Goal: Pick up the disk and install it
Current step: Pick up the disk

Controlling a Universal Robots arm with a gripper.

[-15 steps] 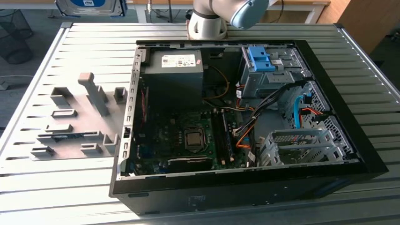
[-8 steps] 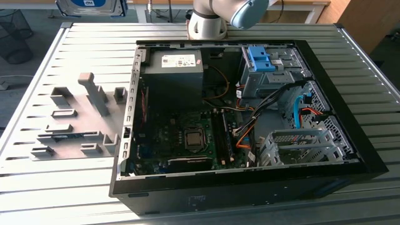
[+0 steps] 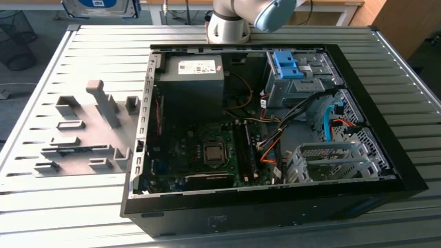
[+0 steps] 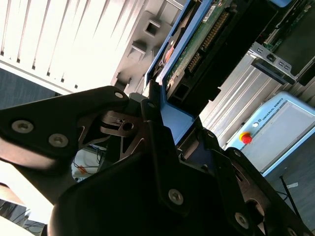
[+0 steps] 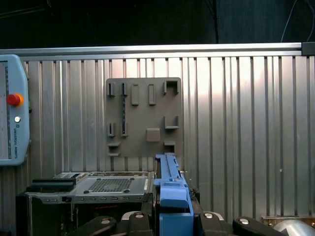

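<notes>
- Clamping the disk [image 5: 170,184] edge-on, the gripper [image 5: 173,216] is closed against the two sides of its blue carrier in both wrist views.
- The disk hangs high above the ribbed tabletop [image 5: 236,123], well apart from the grey fixture plate [image 5: 143,118].
- In the exterior view the open computer case [image 3: 276,214] lies just beside that plate, with its silver drive cage [image 3: 331,160] near the exterior view's right wall.

The gripper [image 5: 173,217] hangs high, jaws clamped on the disk [image 5: 172,194].
</notes>
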